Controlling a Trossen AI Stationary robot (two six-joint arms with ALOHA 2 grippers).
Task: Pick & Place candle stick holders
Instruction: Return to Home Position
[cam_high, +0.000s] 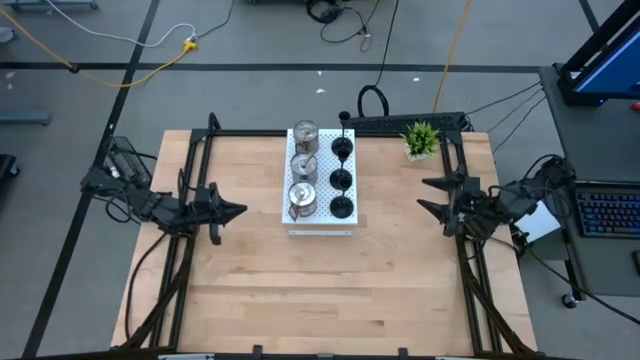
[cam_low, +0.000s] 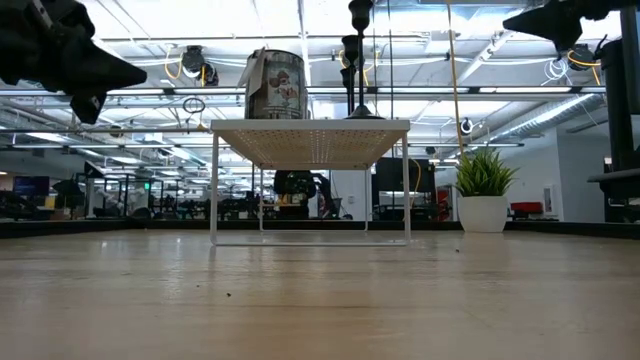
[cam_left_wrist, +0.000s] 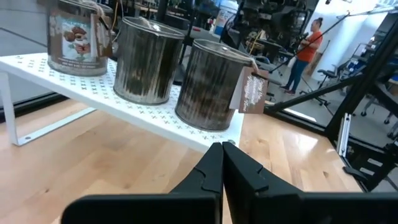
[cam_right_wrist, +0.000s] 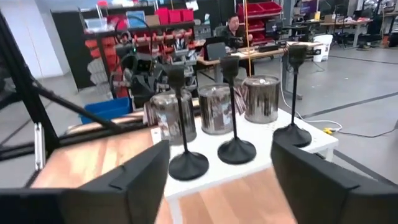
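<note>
White perforated shelf (cam_high: 320, 226) on the far middle of the worktop (cam_high: 330, 290). It carries three silver cans (cam_high: 303, 168) in a row on its left and three black candle stick holders (cam_high: 341, 180) in a row on its right, all upright. Potted plant (cam_high: 421, 138) at far right corner. Left gripper (cam_high: 238, 211): fingers pressed together, holding nothing, well left of shelf. Right gripper (cam_high: 422, 195): fingers spread wide, holding nothing, well right of shelf.

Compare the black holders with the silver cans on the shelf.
The black holders are taller and thin, a slim stem on a round base; the silver cans are squat and wide. The black holders are dark and plain; the silver cans shine, and some carry tags. Both stand upright in rows of three on the white shelf.
</note>
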